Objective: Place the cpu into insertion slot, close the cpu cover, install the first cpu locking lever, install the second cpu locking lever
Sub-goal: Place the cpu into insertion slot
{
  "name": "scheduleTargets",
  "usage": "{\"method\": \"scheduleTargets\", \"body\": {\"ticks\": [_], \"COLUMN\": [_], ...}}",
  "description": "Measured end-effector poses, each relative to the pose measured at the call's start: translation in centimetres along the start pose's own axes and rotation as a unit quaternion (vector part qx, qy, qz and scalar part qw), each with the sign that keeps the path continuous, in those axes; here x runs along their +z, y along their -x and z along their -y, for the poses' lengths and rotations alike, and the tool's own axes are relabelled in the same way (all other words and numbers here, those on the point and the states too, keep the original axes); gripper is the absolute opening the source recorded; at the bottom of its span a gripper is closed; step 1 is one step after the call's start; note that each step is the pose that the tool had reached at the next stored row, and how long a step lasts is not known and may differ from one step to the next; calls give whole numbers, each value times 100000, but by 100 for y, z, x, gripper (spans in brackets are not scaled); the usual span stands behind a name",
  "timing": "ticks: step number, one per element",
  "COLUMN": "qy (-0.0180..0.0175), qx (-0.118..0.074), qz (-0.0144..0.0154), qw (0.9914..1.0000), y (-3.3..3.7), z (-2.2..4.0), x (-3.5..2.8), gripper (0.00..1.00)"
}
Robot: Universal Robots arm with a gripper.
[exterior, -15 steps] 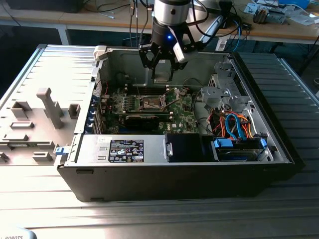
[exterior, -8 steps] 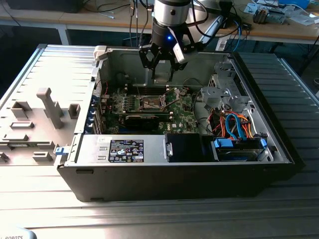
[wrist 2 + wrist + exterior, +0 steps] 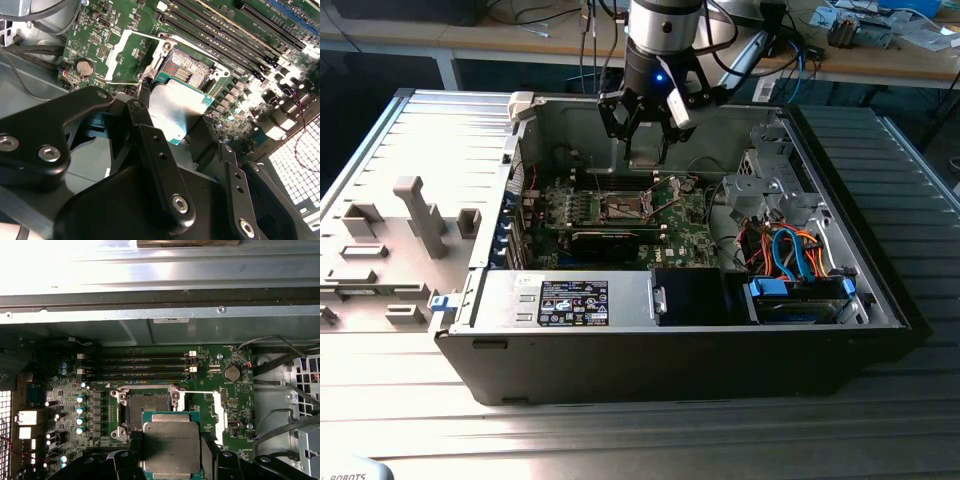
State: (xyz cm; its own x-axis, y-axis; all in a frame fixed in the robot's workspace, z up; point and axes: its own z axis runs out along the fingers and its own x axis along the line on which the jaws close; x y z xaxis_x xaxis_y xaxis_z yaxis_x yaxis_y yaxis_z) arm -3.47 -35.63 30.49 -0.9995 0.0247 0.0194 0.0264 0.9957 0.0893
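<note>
Gripper (image 3: pixel 645 150) clamped on small flat square silver-grey metal cpu (image 3: pixel 172 445), hanging above board. Square dark silver-rimmed insertion slot (image 3: pixel 147 412) lies just beyond fingertips, uncovered. Best: align chip edges with socket, stay level, descend gently.

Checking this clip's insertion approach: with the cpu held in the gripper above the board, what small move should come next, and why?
Probably a short sideways shift before any descent. The gripper is shut on the cpu, which overlaps just one edge of the open, empty insertion slot in the first wrist view, so it seems not yet centred over it.
</note>
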Motion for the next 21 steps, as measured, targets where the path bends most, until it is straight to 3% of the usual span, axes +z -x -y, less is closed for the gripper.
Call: {"method": "scheduleTargets", "body": {"ticks": [21], "qy": [-72], "qx": [3], "qz": [3], "qw": [100000], "y": [2], "z": [9], "x": [101], "gripper": [54]}}
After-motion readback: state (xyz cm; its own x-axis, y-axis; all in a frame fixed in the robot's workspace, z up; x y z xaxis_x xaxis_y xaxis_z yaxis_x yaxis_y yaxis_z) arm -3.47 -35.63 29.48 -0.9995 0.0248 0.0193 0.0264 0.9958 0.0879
